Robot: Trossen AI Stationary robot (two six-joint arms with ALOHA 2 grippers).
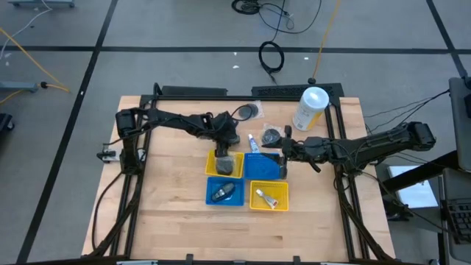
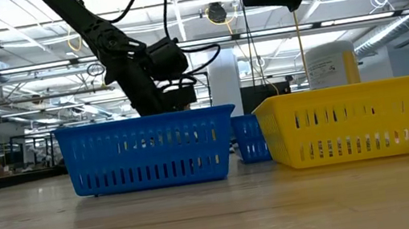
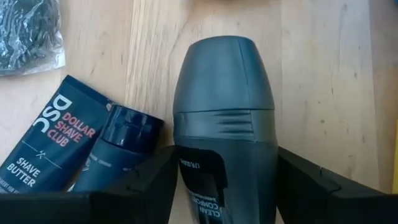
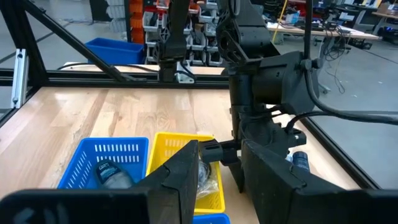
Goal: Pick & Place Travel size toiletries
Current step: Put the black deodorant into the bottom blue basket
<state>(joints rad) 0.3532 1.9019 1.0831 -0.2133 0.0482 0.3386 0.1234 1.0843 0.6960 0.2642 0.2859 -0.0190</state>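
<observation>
The left tool (image 3: 224, 186) is open around a dark grey plastic roll-on bottle (image 3: 224, 118), still on the wooden tabletop (image 3: 323, 74); likely about to grasp, next closing on the bottle. The right tool (image 4: 221, 168) waits alongside, fingers apart, empty.

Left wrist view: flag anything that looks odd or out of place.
Nothing stands out. The left gripper has its fingers open around a dark grey bottle. A Dollar Shave Club tube and a dark-capped bottle lie beside it on the wooden table, intact.
</observation>
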